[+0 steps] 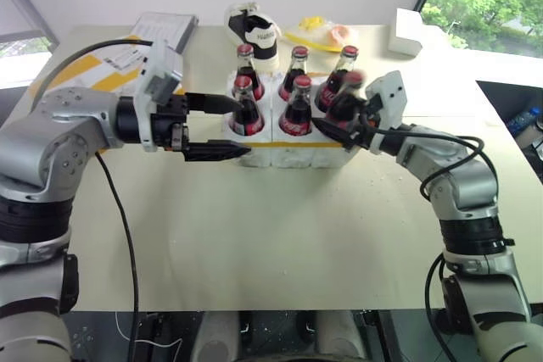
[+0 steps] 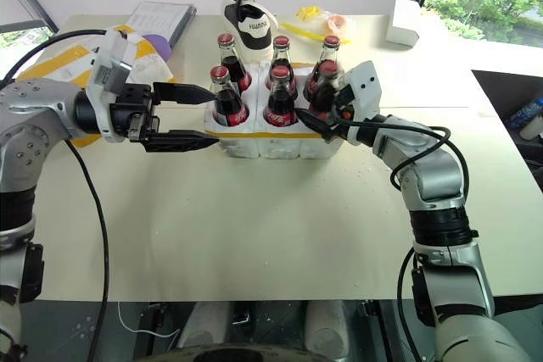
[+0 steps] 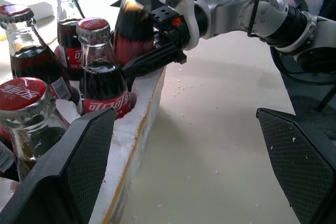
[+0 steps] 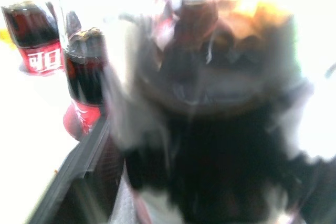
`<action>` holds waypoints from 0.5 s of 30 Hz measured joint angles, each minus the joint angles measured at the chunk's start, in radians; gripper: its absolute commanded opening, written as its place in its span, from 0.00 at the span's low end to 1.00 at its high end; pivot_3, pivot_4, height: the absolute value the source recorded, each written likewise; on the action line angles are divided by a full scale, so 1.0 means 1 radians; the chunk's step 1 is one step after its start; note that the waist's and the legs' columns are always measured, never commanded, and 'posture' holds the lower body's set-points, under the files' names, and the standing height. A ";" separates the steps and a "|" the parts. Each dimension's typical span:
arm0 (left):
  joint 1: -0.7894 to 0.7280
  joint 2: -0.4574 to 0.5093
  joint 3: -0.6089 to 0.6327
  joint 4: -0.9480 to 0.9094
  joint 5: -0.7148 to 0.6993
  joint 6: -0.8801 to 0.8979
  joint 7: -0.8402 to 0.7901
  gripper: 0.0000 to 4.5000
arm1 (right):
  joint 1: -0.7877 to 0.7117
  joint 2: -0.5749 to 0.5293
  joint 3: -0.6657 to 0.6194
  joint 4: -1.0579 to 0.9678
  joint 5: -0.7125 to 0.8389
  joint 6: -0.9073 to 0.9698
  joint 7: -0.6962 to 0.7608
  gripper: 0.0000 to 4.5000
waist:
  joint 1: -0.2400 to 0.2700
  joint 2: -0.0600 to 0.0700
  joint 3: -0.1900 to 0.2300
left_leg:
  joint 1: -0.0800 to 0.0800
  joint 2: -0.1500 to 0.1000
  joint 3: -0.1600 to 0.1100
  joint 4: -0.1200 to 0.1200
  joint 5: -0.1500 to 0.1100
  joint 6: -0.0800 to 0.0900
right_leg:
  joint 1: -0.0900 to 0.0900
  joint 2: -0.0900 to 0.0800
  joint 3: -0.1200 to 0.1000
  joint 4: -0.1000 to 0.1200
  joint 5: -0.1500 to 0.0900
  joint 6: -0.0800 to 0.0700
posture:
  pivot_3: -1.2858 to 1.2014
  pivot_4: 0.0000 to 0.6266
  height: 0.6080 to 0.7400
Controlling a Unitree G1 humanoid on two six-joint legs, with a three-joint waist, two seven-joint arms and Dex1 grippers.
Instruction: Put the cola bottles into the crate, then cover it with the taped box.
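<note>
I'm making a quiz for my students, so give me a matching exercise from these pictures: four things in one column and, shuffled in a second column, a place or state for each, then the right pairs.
Things:
1. crate
2. taped box
3. left gripper
4. sneaker

Places or states:
A. behind the bottles, at the table's far edge
B. open, at the crate's left end
C. holding cola bottles in its wells
D. lying at the table's far left

Pairs: 1-C, 2-D, 3-B, 4-A
</note>
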 measured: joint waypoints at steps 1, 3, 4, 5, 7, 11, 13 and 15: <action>0.001 0.000 0.000 0.000 0.002 -0.003 0.006 1.00 | -0.009 0.003 0.002 0.015 -0.008 -0.004 0.001 0.98 | -0.001 0.000 0.000 | 0.000 0.000 0.000 0.000 0.000 0.000 | 0.000 0.000 0.000 0.000 0.000 0.000 | 0.52 0.24 1.00; 0.036 0.010 0.012 -0.007 0.028 -0.024 0.028 1.00 | -0.025 0.009 0.005 0.037 -0.029 -0.016 -0.001 0.98 | -0.003 0.000 0.000 | 0.001 0.000 0.000 0.000 0.000 0.000 | 0.000 0.000 0.000 0.000 0.000 0.000 | 0.52 0.24 1.00; 0.065 0.022 0.017 -0.015 0.051 -0.044 0.045 1.00 | -0.029 0.008 0.005 0.040 -0.030 -0.016 -0.001 0.98 | -0.003 0.000 0.000 | 0.001 0.000 0.000 0.000 0.000 0.000 | 0.000 0.000 0.000 0.000 0.000 0.000 | 0.52 0.24 1.00; 0.092 0.035 0.021 -0.017 0.077 -0.057 0.063 1.00 | -0.029 0.005 0.001 0.041 -0.031 -0.015 -0.001 0.98 | -0.002 0.000 0.000 | 0.001 0.000 0.000 -0.001 0.000 0.000 | 0.000 0.000 0.000 0.000 0.000 0.000 | 0.52 0.24 1.00; 0.166 0.060 0.050 -0.034 0.127 -0.094 0.115 1.00 | -0.026 -0.005 -0.008 0.034 -0.027 -0.002 0.006 0.98 | 0.000 0.000 0.000 | 0.001 0.000 0.000 -0.001 0.000 0.000 | 0.000 0.000 0.000 0.000 0.000 0.000 | 0.52 0.24 1.00; 0.337 0.117 0.159 -0.080 0.239 -0.133 0.238 1.00 | 0.019 -0.086 -0.071 -0.029 -0.004 0.031 0.035 0.98 | 0.009 0.000 0.000 | -0.001 0.000 0.000 -0.001 0.000 0.000 | 0.000 -0.001 -0.001 -0.001 0.000 0.000 | 0.52 0.24 1.00; 0.453 0.160 0.225 -0.109 0.328 -0.172 0.300 1.00 | 0.056 -0.147 -0.128 -0.076 0.031 0.061 0.061 0.98 | 0.009 0.000 0.000 | -0.001 0.000 -0.001 -0.001 -0.001 0.000 | -0.001 -0.001 0.000 -0.001 0.000 0.000 | 0.52 0.24 1.00; 0.605 0.187 0.310 -0.137 0.443 -0.242 0.358 1.00 | 0.072 -0.199 -0.191 -0.119 0.079 0.109 0.078 0.98 | 0.005 0.000 0.000 | -0.001 0.000 0.000 -0.001 -0.001 0.001 | -0.001 -0.001 0.000 -0.003 0.000 0.000 | 0.52 0.24 1.00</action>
